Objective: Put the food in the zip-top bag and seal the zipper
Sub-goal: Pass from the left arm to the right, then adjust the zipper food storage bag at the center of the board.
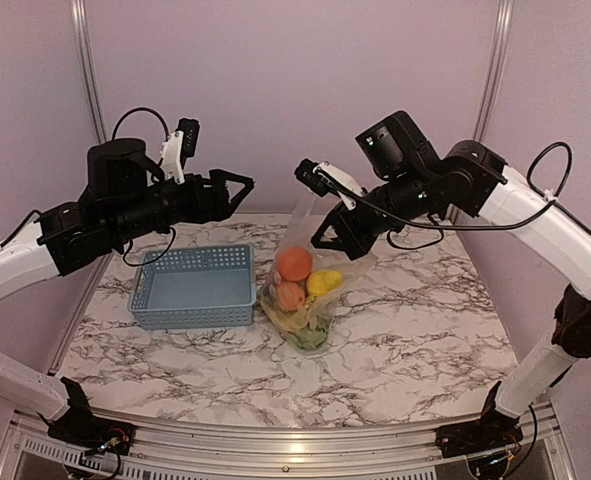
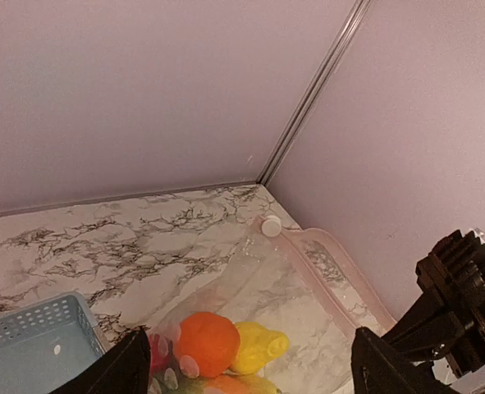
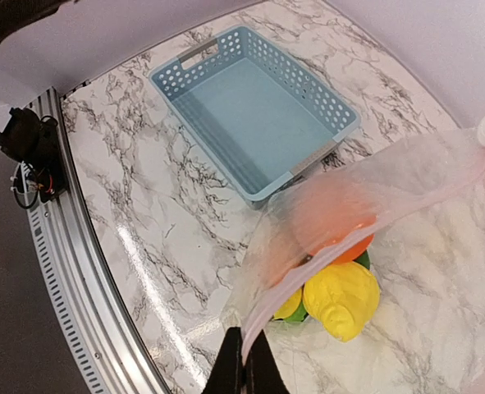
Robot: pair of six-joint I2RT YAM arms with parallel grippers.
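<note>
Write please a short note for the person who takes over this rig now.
Left gripper: open, empty, raised to the left of the bag.
Right gripper: shut on the zipper, holding the zip-top bag up by its mouth.
Food: orange, lemon and other pieces lie in the bag; the blue basket is empty.
Done: loading. Left: seal the zipper; how far it is closed cannot be told.

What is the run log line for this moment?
food: in bag | bag: mouth edge raised | right pincer: shut on bag | left pincer: open, off bag | basket: empty
</note>
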